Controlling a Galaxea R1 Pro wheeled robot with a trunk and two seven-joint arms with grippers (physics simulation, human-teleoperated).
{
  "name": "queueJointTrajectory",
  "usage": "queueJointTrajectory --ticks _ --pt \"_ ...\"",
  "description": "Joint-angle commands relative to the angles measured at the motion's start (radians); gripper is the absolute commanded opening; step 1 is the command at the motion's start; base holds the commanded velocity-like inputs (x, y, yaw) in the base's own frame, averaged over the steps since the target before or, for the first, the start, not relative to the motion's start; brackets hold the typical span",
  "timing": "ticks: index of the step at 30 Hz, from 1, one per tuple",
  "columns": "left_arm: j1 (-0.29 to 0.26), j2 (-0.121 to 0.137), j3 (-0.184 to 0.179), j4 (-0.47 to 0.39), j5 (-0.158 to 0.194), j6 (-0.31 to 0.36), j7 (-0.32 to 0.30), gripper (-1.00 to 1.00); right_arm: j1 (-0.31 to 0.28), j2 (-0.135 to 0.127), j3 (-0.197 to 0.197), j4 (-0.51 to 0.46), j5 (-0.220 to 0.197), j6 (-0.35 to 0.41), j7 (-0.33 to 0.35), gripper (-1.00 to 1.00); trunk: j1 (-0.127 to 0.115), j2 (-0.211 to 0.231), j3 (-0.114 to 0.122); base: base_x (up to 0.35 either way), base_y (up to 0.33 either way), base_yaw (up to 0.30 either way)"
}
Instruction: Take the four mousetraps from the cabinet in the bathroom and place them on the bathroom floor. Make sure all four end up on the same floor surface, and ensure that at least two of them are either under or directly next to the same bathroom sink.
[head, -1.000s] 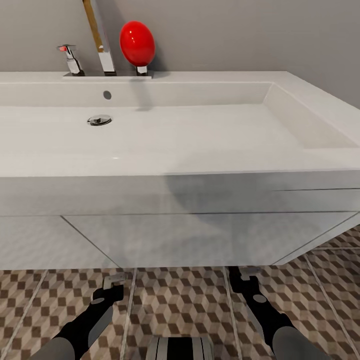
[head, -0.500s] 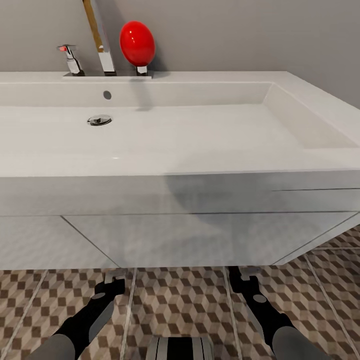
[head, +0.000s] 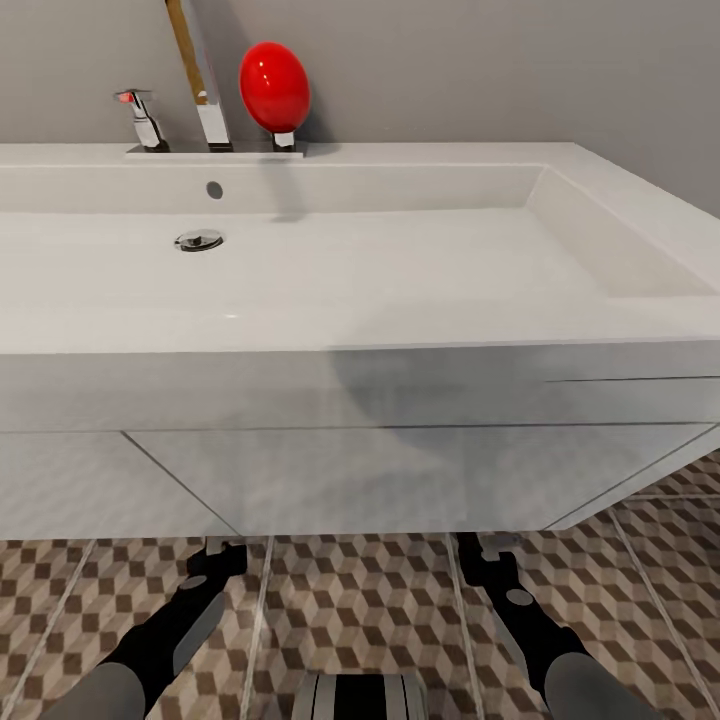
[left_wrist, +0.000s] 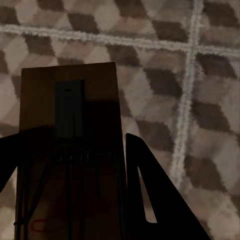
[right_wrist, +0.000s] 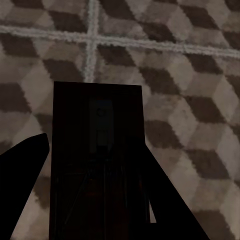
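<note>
**Holding one mousetrap per arm, low at the sink's front edge**

Left mousetrap (left_wrist: 67, 150) sits between the fingers of the left end effector (left_wrist: 70, 200), pinched along its sides; long axis runs out past the fingertips, dark wire part near the middle of the board. Right mousetrap (right_wrist: 97, 160) is gripped the same way in the right end effector (right_wrist: 95, 200), long axis also pointing forward, heavily shadowed. Both boards hang over the bathroom floor (head: 360, 610); contact with the tiles I can't tell.

In the head view, left end effector (head: 215, 558) and right end effector (head: 480, 560) sit just below the front of the sink (head: 400, 300), one toward each side. Judgement: placement step, traps go down and slightly forward under the basin. Neither arm is clearly nearer. Risk: a trap tipping on release if dropped from height.
</note>
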Motion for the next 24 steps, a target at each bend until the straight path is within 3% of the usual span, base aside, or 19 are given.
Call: queueJointTrajectory --ticks 1,16,24 --pt "-0.001 0.005 -0.008 -0.004 0.003 0.005 0.009 -1.0 -0.001 0.001 -0.005 0.001 0.009 -0.004 -0.001 -1.0 0.0 0.0 -0.001 0.0 0.0 0.0" --pt "-0.001 0.003 -0.008 -0.008 0.005 0.002 0.009 -1.0 0.0 0.001 -0.004 0.001 0.009 -0.004 -0.001 -1.0 0.0 0.0 -0.001 0.0 0.0 0.0" --pt "-0.002 0.001 -0.008 -0.006 0.004 0.001 0.009 -1.0 0.0 0.001 -0.004 0.001 0.009 -0.004 -0.001 -1.0 0.003 -0.002 -0.032 0.0 0.0 0.0"
